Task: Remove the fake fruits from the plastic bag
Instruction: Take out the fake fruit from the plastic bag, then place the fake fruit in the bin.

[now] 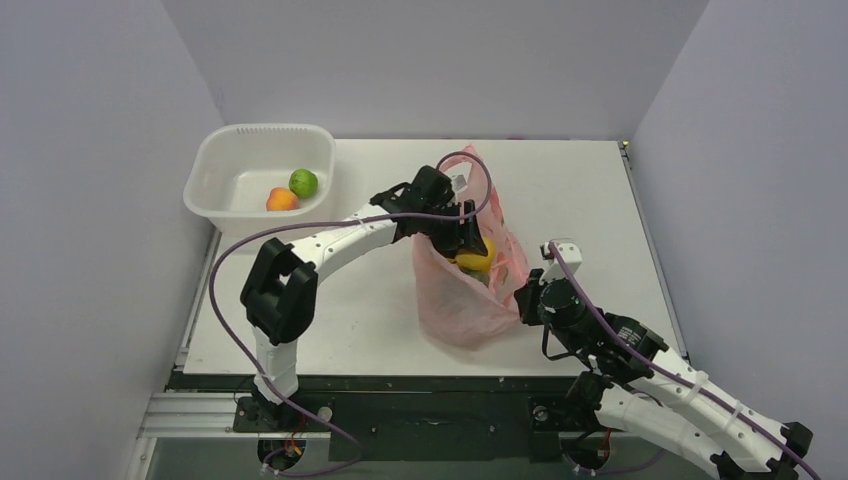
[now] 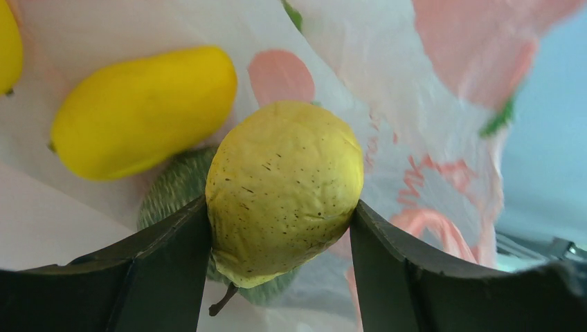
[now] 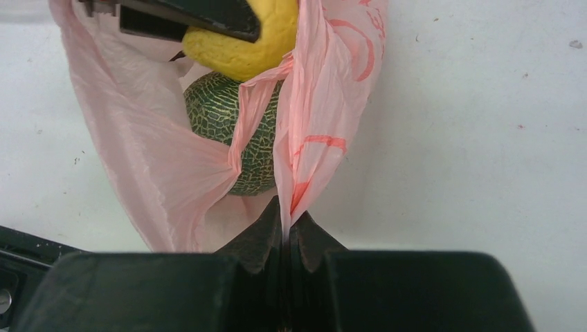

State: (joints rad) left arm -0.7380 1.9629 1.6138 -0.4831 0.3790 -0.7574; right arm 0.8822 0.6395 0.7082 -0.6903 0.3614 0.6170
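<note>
My left gripper (image 2: pixel 280 221) is shut on a speckled yellow-green pear (image 2: pixel 284 187), held just above the mouth of the pink plastic bag (image 1: pixel 470 290). Inside the bag lie a smooth yellow fruit (image 2: pixel 142 111) and a dark green netted melon (image 3: pixel 228 128). From above, the left gripper (image 1: pixel 468 245) sits over the bag opening with the pear (image 1: pixel 476 258) showing yellow. My right gripper (image 3: pixel 285 218) is shut on the bag's edge (image 3: pixel 304 173), pinching the film at the bag's right side. A lime-green fruit (image 1: pixel 303 183) and an orange fruit (image 1: pixel 282 200) lie in the white basin (image 1: pixel 225 165).
The white basin stands at the table's back left corner, left of the left arm. Grey walls close in the table on three sides. The right arm (image 1: pixel 600 340) reaches in from the lower right toward the bag.
</note>
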